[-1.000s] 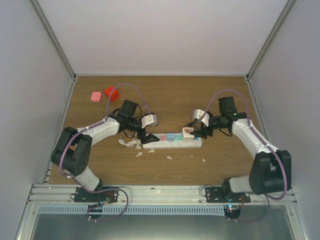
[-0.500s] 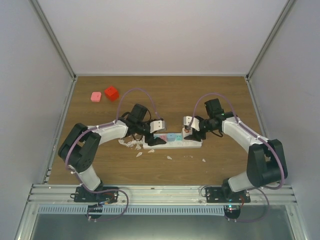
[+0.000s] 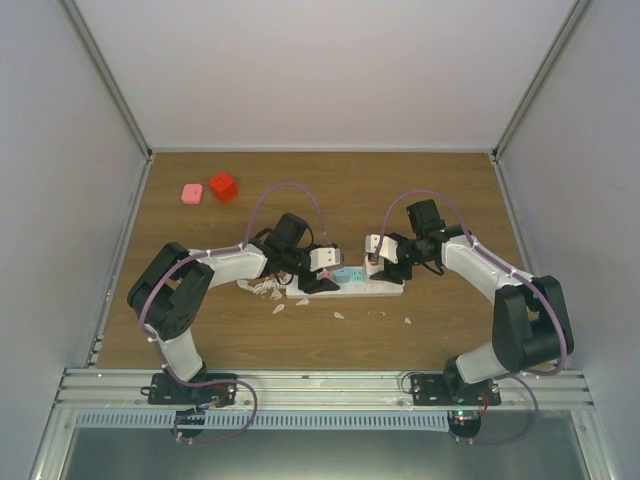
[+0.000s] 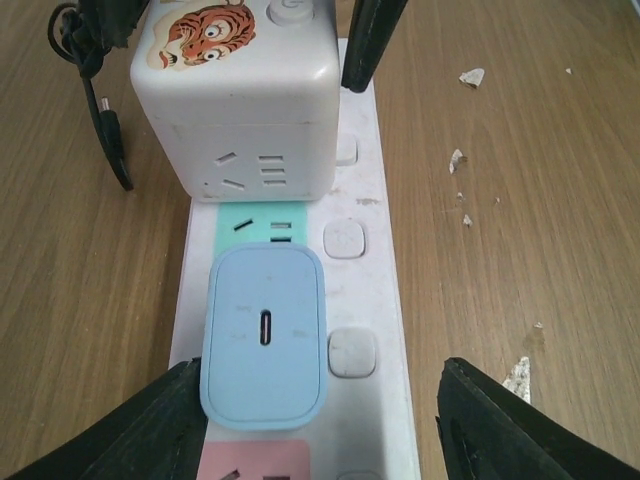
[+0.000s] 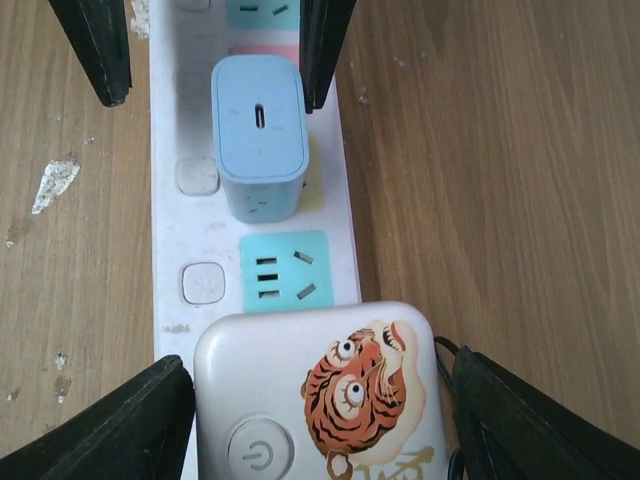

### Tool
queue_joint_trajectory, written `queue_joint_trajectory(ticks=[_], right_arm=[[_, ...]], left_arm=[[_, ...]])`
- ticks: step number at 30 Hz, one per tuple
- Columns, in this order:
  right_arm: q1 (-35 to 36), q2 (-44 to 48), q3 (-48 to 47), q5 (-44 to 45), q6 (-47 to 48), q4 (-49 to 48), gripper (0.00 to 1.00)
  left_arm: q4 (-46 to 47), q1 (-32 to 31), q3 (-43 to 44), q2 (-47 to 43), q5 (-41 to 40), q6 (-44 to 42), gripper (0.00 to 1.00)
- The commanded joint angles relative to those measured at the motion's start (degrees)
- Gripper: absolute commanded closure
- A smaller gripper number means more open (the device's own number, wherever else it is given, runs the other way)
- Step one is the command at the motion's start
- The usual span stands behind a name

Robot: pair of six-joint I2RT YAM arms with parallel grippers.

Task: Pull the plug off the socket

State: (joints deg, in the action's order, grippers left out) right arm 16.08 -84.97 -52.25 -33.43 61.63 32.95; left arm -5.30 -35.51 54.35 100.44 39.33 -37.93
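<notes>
The socket is a long white power strip (image 3: 352, 287) with pastel outlet faces, lying mid-table. A light blue plug (image 4: 263, 335) sits in it, and a white cube adapter with a tiger sticker (image 5: 320, 390) sits at its right end. My left gripper (image 4: 315, 425) is open and straddles the strip at the blue plug. Its left finger (image 4: 130, 430) is right against the plug's side, the other is out over the wood. My right gripper (image 5: 320, 425) is open around the white cube, with a finger on each side. In the top view the left gripper (image 3: 322, 272) and right gripper (image 3: 380, 258) face each other over the strip.
A red cube (image 3: 223, 186) and a pink block (image 3: 191, 192) lie at the far left. White scraps (image 3: 262, 288) lie by the strip's left end, and smaller bits (image 3: 340, 315) in front of it. A thin black cable (image 4: 100, 110) runs beside the white cube.
Both arms have moved inward onto the strip. The left gripper slid right to the blue plug. The right gripper came left and down around the white cube.
</notes>
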Motion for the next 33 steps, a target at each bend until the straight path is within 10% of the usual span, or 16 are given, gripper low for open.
queue_joint_trajectory(ticks=[1, 33], right_arm=[[0.4, -0.7, 1.0, 1.5, -0.4, -0.5, 0.29], [1.2, -4.0, 0.5, 3.5, -0.6, 1.2, 0.41]], left_arm=[[4.8, -1.5, 0.9, 1.2, -1.2, 0.5, 0.38], [11.6, -0.9, -2.4, -2.7, 2.4, 4.6, 0.73]])
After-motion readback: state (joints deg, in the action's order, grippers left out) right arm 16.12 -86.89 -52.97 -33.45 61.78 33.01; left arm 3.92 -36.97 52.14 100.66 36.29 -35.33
